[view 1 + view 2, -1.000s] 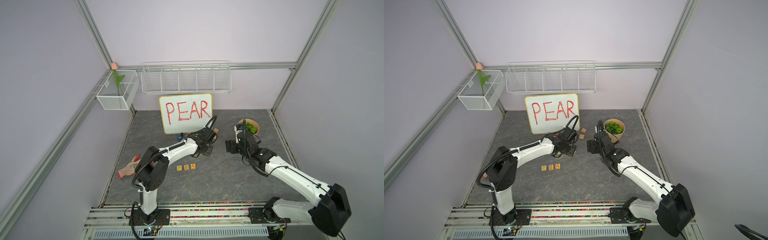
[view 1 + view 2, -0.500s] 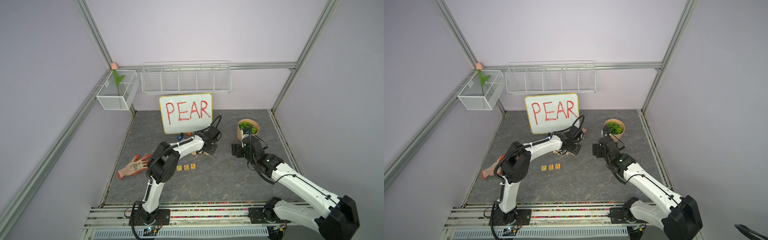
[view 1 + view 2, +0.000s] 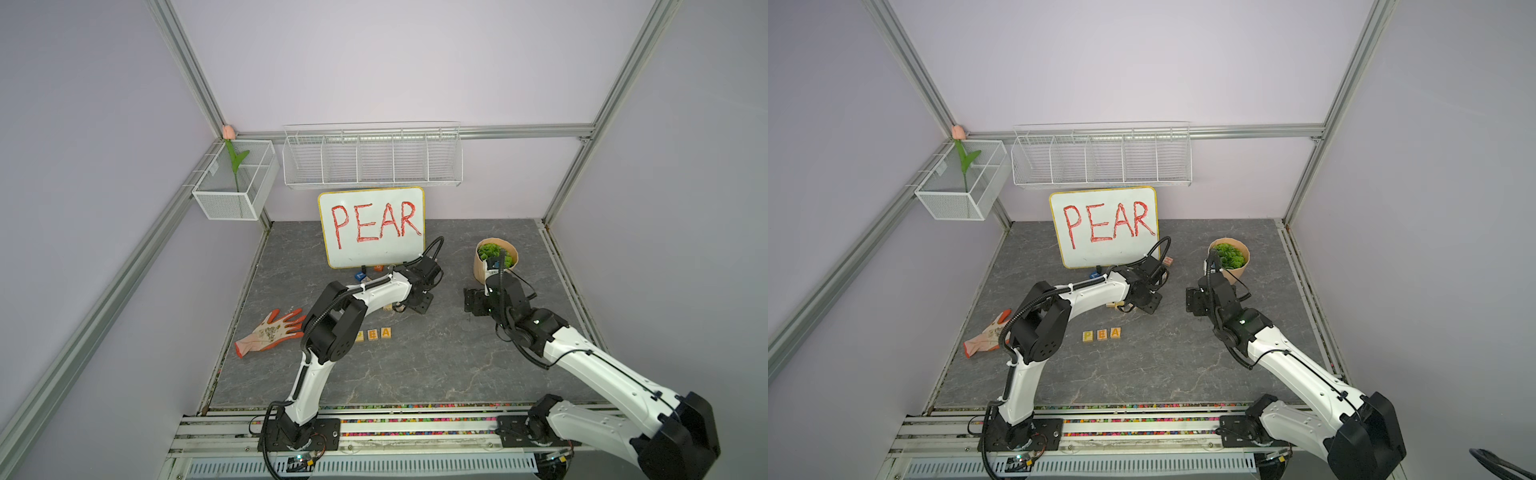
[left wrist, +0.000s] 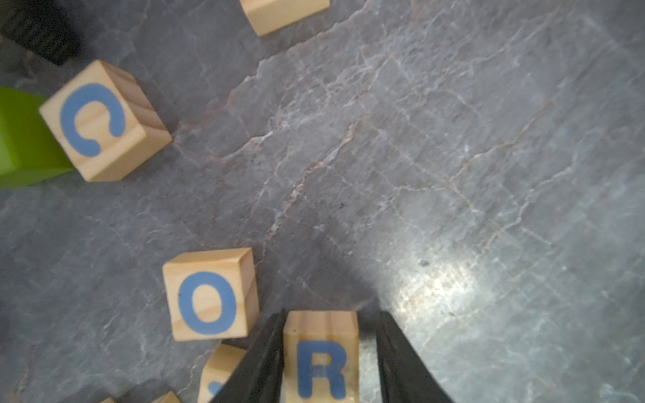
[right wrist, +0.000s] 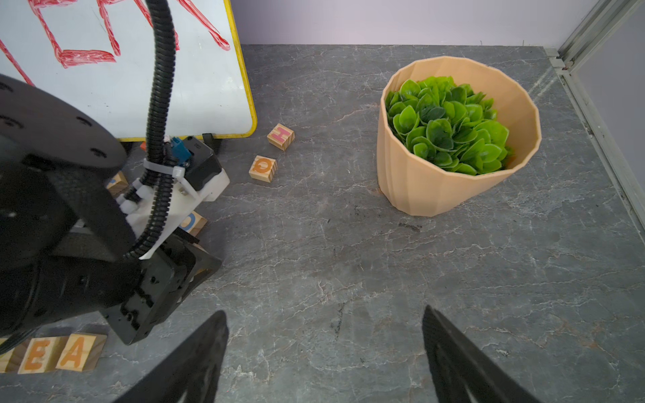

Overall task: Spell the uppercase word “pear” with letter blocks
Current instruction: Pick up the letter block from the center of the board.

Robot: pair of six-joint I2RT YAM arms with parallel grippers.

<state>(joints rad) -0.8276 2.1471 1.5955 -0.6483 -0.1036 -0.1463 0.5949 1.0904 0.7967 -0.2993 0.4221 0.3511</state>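
- Both top views looked down from high above the front edge of the bench point(image 3: 415, 365), facing the back wall. Set side by side, they shared nearly everything: both arms, the whiteboard point(image 3: 371, 226) and the plant pot point(image 3: 481, 272).
- The left wrist view looked almost straight down, very close over the R block point(image 4: 321, 359) and the left hand point(image 4: 331, 314). Focus was fairly sharp, and the hand was clearly low over the table.
- The right wrist view sat higher, looking obliquely toward the whiteboard and plant pot. It shared the E block point(image 5: 38, 356) and A block point(image 5: 75, 352) with the top views.
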